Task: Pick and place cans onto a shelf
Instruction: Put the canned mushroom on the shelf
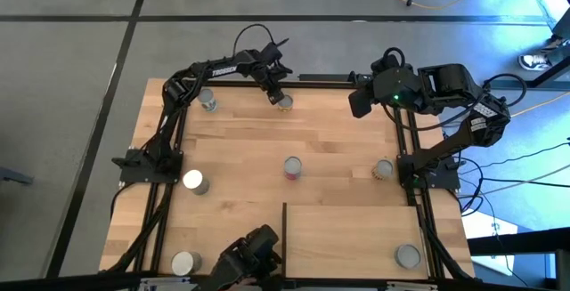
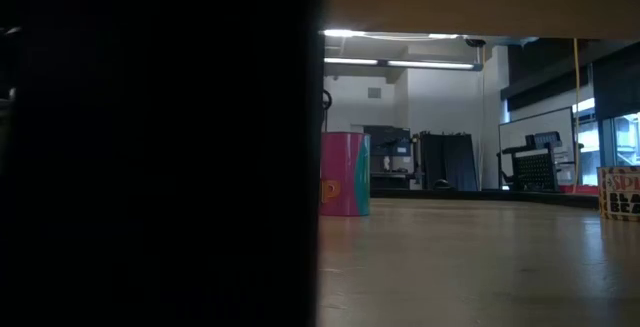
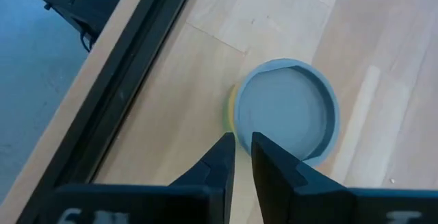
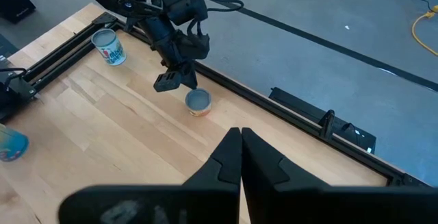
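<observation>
Six cans sit scattered on the desk [image 1: 240, 140], only one [image 1: 407, 255] on the shelf [image 1: 347, 229] at the near right corner. Left gripper [image 1: 276, 95] hangs right over the can [image 3: 287, 111] at the far edge, its fingers [image 3: 217, 166] only a narrow slit apart and holding nothing. Right gripper [image 4: 241, 148] is up over the far right corner with fingers pressed together, empty.

Two matte-black jointed arms with looping black cables and white lettering on the left arm's link; left claw [image 1: 274, 93] and right claw [image 4: 241, 144] bear tapered dark fingers.
</observation>
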Controlling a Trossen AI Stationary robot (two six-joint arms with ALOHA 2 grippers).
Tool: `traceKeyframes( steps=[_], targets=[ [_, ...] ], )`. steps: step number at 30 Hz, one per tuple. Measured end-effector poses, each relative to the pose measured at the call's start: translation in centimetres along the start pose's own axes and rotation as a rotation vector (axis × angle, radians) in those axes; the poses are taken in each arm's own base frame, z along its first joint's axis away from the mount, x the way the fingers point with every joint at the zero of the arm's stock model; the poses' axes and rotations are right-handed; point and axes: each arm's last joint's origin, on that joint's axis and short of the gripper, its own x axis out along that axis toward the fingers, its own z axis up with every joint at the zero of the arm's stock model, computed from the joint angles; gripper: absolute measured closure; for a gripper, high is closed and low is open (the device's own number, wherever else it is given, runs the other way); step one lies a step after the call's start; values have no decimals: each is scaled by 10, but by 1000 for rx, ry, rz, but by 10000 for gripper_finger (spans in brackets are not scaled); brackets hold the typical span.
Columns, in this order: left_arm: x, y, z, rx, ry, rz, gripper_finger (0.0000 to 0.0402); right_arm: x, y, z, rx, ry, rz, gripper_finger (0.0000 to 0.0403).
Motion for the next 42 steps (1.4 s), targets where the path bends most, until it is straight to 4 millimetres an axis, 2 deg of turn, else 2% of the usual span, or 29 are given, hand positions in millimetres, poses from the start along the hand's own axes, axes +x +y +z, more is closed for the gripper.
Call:
traceKeyframes(
  steps=[13,18,24,28,36,39,42],
  targets=[
    [0,-1,0,24,-8,-22,363,0,0,0,1,0,0,398],
    [-5,-2,-1,-38,9,-49,362,0,0,0,2,0,0,398],
    [-35,-9,0,-44,5,-89,361,0,0,0,1,1,0,398],
    [-62,-15,-1,-14,12,-91,361,0,0,0,1,1,0,398],
    [-118,-41,-8,113,27,-138,377,0,0,0,-26,8,8,398],
    [-137,-50,-7,155,-12,-126,396,0,0,0,-25,9,8,398],
    [-160,-59,-7,190,-66,-112,399,1,1,-1,-34,24,23,398]
  ],
)
